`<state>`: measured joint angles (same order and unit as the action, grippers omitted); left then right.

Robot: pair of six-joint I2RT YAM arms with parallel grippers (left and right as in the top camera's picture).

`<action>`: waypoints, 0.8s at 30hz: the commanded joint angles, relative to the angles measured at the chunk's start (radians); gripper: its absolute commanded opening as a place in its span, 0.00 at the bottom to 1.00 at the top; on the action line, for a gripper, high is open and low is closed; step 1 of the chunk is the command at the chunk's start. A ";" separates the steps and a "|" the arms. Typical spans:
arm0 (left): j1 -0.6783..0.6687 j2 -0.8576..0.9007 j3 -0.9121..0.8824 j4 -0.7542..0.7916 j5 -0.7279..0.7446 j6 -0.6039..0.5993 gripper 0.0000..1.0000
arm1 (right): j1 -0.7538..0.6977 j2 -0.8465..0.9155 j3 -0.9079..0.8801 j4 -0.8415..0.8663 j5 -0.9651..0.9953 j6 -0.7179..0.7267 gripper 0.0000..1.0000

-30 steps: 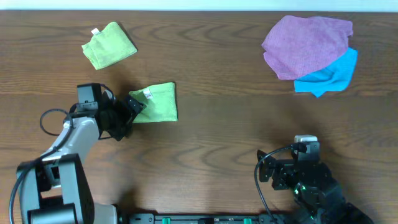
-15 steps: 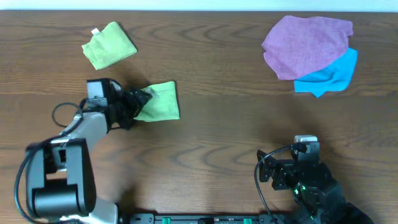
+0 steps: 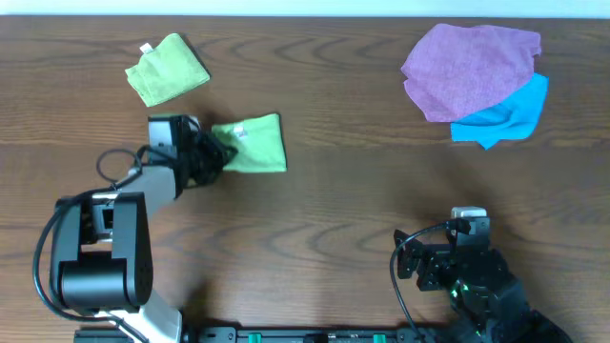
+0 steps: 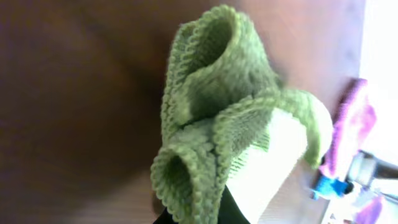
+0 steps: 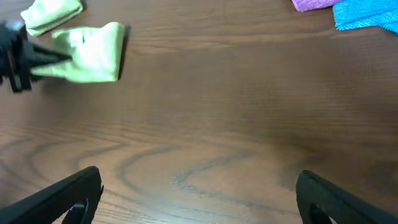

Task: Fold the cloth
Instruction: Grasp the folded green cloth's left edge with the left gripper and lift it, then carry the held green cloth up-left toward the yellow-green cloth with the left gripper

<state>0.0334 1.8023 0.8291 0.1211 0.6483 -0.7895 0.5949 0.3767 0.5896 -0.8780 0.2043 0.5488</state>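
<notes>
Fingers of our left gripper [image 3: 218, 153] are pressed together on one edge of the cloth [image 3: 255, 145], pinching a bunch of it. From the left wrist we see that pinched edge up close: the lime-green microfibre puckers into two rolled loops right at the fingertips, with a paler flap folded over just beyond them. The rest of the cloth lies on the wooden table [image 3: 334, 219], spreading away from the fingertips toward the table's middle, and a small white tag [image 3: 240, 132] sits just past the pinch. Back behind these fingers and off toward the table's far edge, well apart from them, we see a second lime-green cloth [image 3: 168, 70], a small folded square with its own white tag at one corner.

Far ahead of the left fingers, near the far right corner, a purple cloth [image 3: 472, 67] lies rumpled, overlapping a blue cloth [image 3: 515, 112] that sticks out from under its near side.

Our right gripper [image 5: 199, 180] sits well above the near edge of the table with its fingers spread wide, and we see bare wood grain between them. From that wrist, the cloth lies well ahead of these fingers and to their left, while the purple and blue cloths show at the far right.
</notes>
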 commanded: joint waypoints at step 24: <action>0.045 0.058 0.545 -0.042 -0.510 0.132 0.06 | -0.007 -0.004 -0.005 -0.002 0.016 0.015 0.99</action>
<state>0.0593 1.8030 1.3506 0.0528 0.1928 -0.7094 0.5949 0.3767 0.5896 -0.8783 0.2073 0.5488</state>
